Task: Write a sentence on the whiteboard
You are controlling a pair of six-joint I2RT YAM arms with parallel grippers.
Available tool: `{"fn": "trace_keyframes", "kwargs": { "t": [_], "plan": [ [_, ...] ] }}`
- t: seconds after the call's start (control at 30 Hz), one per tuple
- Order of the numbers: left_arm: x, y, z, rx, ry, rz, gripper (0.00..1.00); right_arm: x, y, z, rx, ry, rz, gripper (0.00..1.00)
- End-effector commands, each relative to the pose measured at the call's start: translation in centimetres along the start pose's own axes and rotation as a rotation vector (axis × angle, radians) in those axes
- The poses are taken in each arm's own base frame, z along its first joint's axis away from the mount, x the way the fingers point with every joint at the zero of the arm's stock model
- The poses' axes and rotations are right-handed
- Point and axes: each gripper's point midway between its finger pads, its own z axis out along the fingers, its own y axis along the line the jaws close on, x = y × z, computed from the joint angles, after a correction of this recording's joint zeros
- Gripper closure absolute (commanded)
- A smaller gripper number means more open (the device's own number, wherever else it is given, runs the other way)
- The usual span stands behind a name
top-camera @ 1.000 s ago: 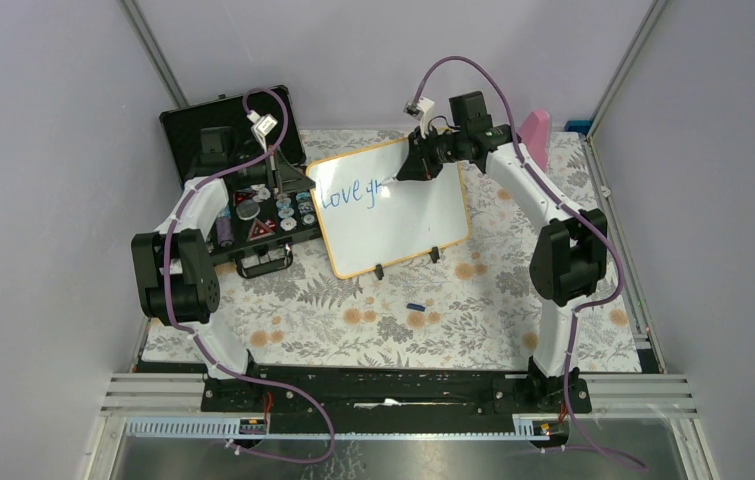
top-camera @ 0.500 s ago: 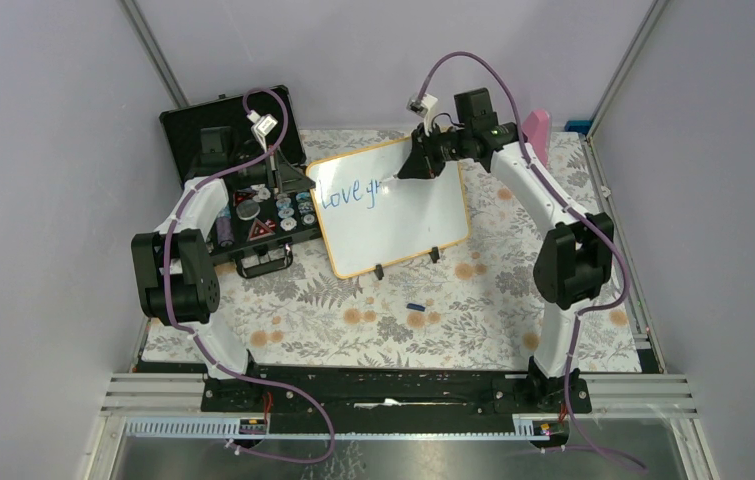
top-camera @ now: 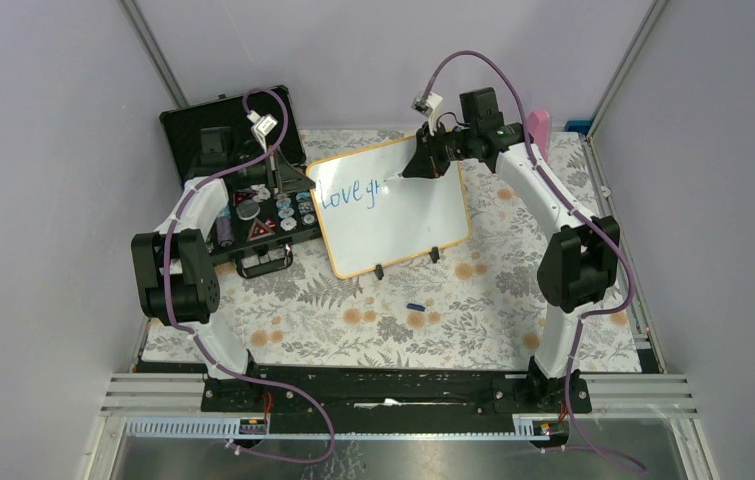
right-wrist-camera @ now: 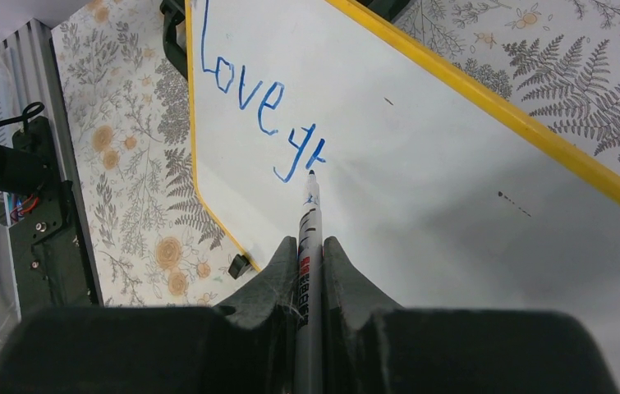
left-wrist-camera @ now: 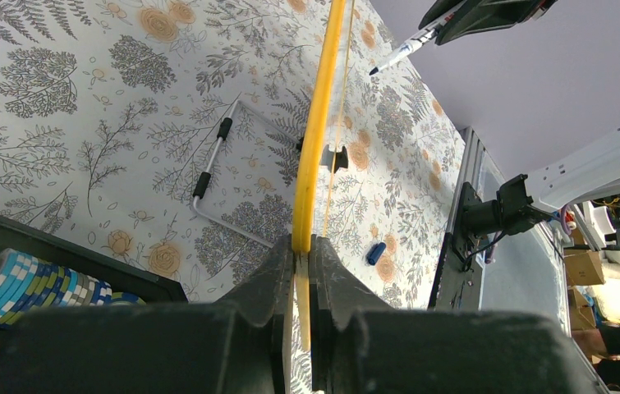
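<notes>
The whiteboard (top-camera: 390,205) is seen from the top external view at the far middle of the floral tablecloth (top-camera: 473,300). It is tilted, with its two black feet at its near edge, just right of the open black case (top-camera: 243,140). Only part of the sentence (right-wrist-camera: 257,107) is written: "Love" and two further blue letters, near the board's far left corner.

The lettering can be read most clearly in the right wrist view. There the right gripper (right-wrist-camera: 310,246) is shown with its fingers pressed together on a marker (right-wrist-camera: 308,238). The marker's tip is placed just beside the last blue stroke. Whether the tip is touching the board cannot be told.

The board's face is hidden in the left wrist view, where the board is seen edge-on as a yellow line. The left gripper (left-wrist-camera: 302,246) is shown there pinching the board's yellow rim at its left side. From above, this grip is mostly masked by the arm. The stacked blue and white chips (left-wrist-camera: 35,279) in the case are shown close up in that view too.

A small blue cap (top-camera: 414,306) is seen lying on the cloth, near of the board and apart from it.
</notes>
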Motion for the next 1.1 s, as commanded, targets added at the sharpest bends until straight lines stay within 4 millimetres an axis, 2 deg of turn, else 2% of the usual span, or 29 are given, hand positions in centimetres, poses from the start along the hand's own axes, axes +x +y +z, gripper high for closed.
{"fn": "trace_keyframes", "kwargs": {
  "t": [0.0, 0.27, 1.07],
  "plan": [
    [-1.7, -1.5, -0.1, 0.018, -0.015, 0.102, 1.0, -0.9, 0.0, -1.4, 0.021, -0.02, -0.037, 1.0],
    [-1.7, -1.5, -0.1, 0.014, -0.014, 0.104, 1.0, -0.9, -0.1, -1.9, 0.004, -0.03, -0.033, 1.0],
    [-1.6, -1.3, -0.1, 0.013, -0.011, 0.099, 1.0, -0.1, -0.5, -0.7, -0.011, -0.011, -0.013, 1.0]
  ]
}}
